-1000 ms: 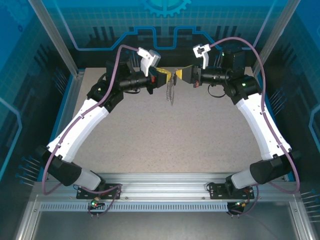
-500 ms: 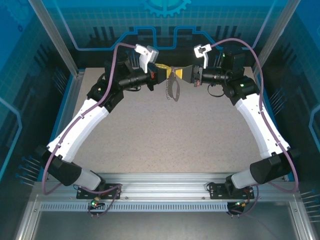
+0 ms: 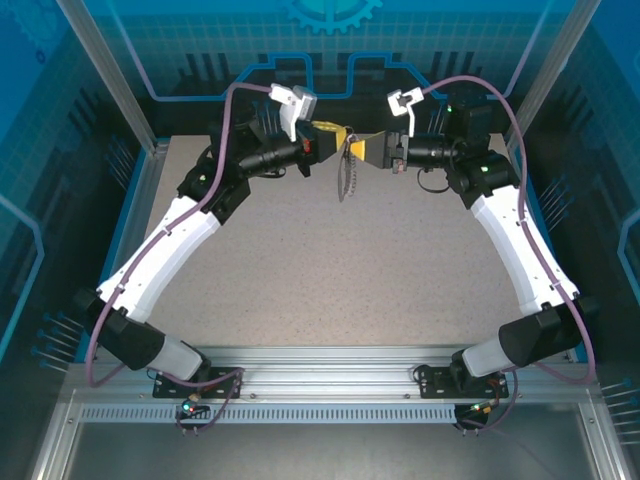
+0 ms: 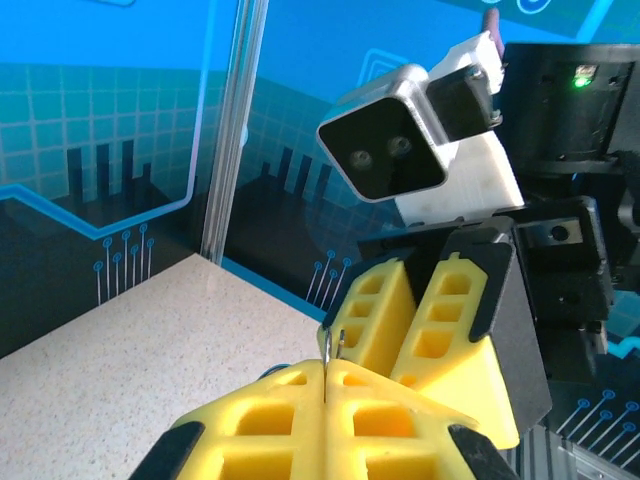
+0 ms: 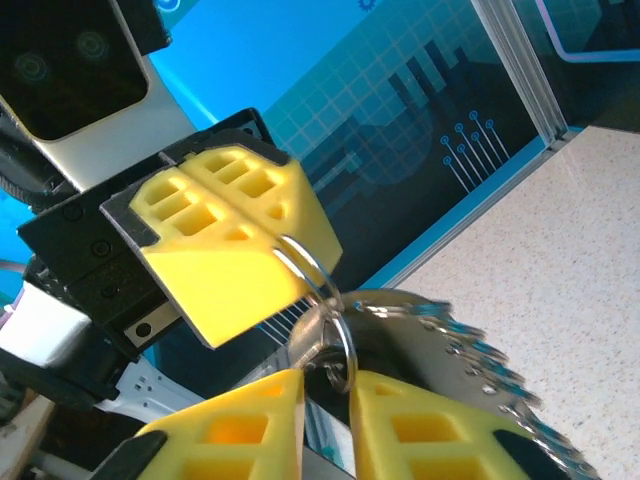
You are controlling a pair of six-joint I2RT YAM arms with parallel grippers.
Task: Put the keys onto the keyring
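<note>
Both grippers meet in mid-air over the far end of the table. My left gripper (image 3: 333,132) (image 4: 328,368) is shut on a thin silver wire ring (image 4: 327,345) at the top of the keyring (image 3: 345,178). The keyring's grey oval loop (image 5: 440,350), edged with small silvery links, hangs blurred below. My right gripper (image 3: 361,148) (image 5: 326,388) faces the left one with a gap between its yellow fingers (image 5: 430,420). The wire ring passes through that gap unpinched. A small dark piece (image 5: 330,374) low in the gap may be the keys; I cannot tell for sure.
The speckled table (image 3: 330,270) lies well below both grippers. Blue panelled walls and metal posts (image 4: 230,130) stand close behind them. The right arm's camera housing (image 5: 70,70) sits close above the right gripper.
The right gripper's fingers have parted from shut. The left gripper has shifted up and away, and the hanging loop has swung and turned edge-on.
</note>
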